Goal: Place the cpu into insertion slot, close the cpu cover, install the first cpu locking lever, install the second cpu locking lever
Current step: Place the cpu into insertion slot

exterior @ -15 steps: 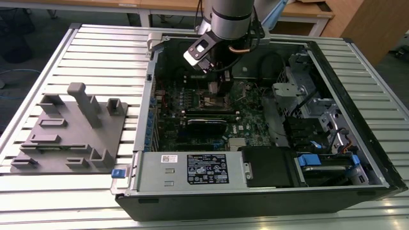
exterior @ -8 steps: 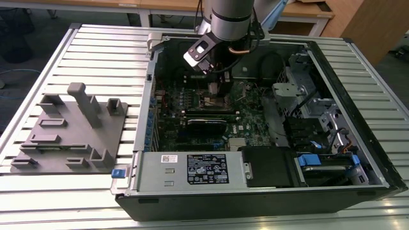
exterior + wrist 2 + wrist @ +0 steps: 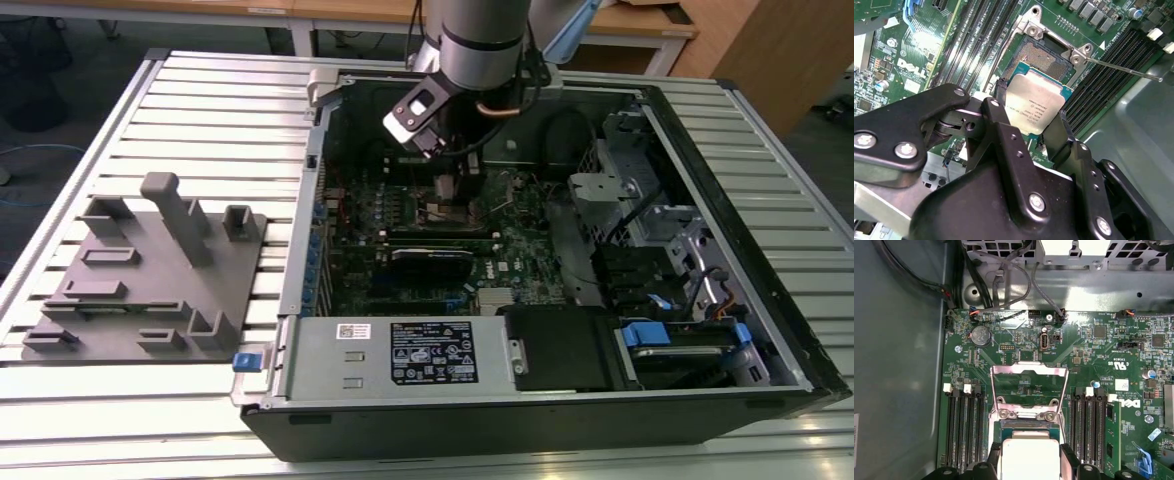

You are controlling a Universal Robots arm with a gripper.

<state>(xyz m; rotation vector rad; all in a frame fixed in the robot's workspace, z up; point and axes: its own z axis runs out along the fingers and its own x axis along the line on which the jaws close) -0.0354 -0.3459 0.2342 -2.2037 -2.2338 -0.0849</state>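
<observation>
My gripper (image 3: 1030, 112) is shut on the cpu (image 3: 1036, 100), a flat square chip with a dull grey metal top, one black finger on each of two opposite edges. The chip hangs tilted just above the insertion slot (image 3: 1046, 52), whose dark pin field and silvery rim show partly beyond it. In the first wrist view the cpu (image 3: 1030, 460) sits between the fingers over the insertion slot (image 3: 1026, 426). The cpu cover (image 3: 1029, 371) stands swung up and open past the socket. One thin locking lever (image 3: 1124, 68) sticks out sideways, released. In the exterior view the gripper (image 3: 447, 190) reaches down into the case.
Long black memory slots (image 3: 966, 427) flank the socket on both sides. The open computer case (image 3: 307, 230) lies on a slatted table, with a power supply (image 3: 400, 355) at the front and drive cages (image 3: 667, 250) on the exterior view's right. A grey fixture (image 3: 147, 270) sits on the exterior view's left.
</observation>
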